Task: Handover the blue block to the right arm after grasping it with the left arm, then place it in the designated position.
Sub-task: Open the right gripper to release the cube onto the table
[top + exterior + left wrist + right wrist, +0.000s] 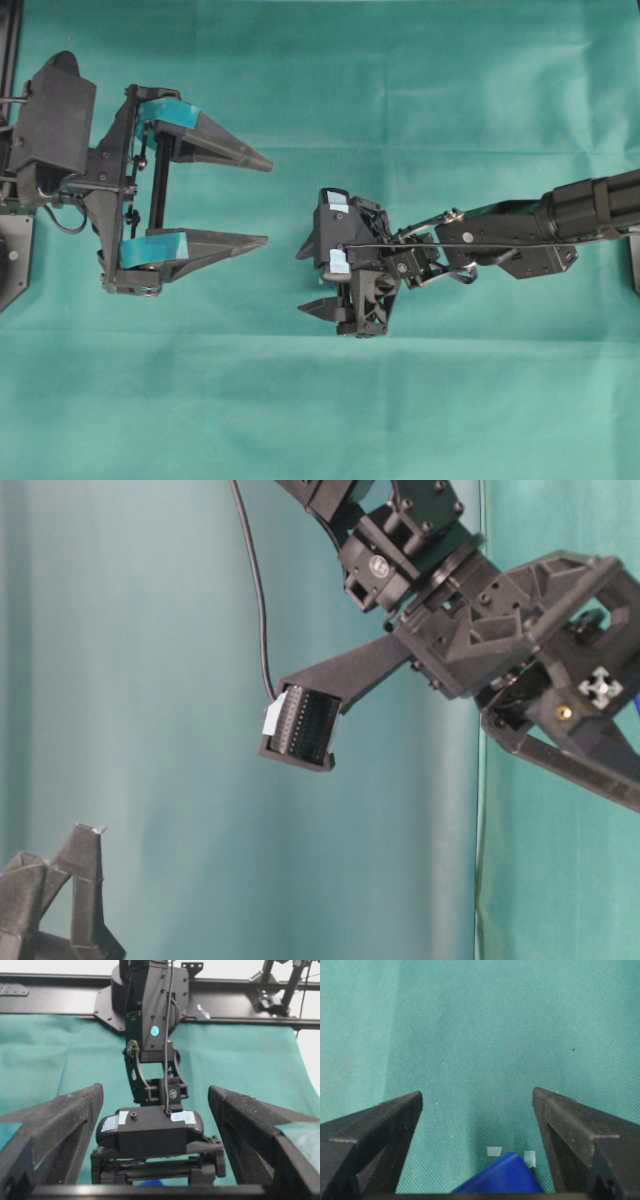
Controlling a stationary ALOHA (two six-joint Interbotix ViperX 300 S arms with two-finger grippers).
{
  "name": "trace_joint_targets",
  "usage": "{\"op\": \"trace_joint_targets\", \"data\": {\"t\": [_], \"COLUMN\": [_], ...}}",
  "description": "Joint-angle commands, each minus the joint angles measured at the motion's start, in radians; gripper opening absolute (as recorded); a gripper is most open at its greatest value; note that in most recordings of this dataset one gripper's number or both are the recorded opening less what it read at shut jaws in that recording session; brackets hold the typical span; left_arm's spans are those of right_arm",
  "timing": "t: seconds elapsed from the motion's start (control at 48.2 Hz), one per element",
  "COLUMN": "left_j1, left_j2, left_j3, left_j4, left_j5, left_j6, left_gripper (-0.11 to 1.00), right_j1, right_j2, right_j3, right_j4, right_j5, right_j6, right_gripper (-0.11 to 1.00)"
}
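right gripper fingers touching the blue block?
Apart. Right wrist view: the blue block sits between the open right gripper fingers, green cloth showing either side.

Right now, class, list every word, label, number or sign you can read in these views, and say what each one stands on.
No text can be read in any view.
Round motor emblem, table-level view: too small to read.
Round servo mark, left wrist view: blurred.
White tape patches on the right tool: blank.

1. A robotics lab bench: green cloth [400, 400] covers the whole work surface.
2. A black metal frame [60, 990] runs behind it.
3. Two black robot arms [560, 215] stand mounted at opposite sides.
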Motion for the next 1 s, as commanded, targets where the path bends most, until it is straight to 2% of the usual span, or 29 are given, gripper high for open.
{"op": "trace_joint_targets", "data": {"t": [0.0,0.311,0.747,0.975], "left_j1": [-0.003,-0.003,-0.003,-0.003], "left_j2": [-0.011,-0.011,-0.008,-0.008], "left_j3": [-0.023,-0.023,-0.026,-0.028], "left_j4": [0.003,0.002,0.003,0.003], "left_j5": [-0.005,-0.005,-0.005,-0.006], "left_j6": [0.002,0.002,0.002,0.002], "left_gripper": [0.99,0.99,0.99,0.99], "right_j1": [-0.003,0.002,0.029,0.043], "right_j2": [-0.020,-0.110,-0.379,-0.502], "right_j3": [-0.017,-0.017,-0.005,-0.003], "right_j4": [0.003,-0.002,-0.023,-0.032], "right_j5": [0.002,0.106,0.356,0.443], "right_j6": [0.002,0.000,-0.003,-0.005], "right_gripper": [0.87,0.87,0.86,0.86]}}
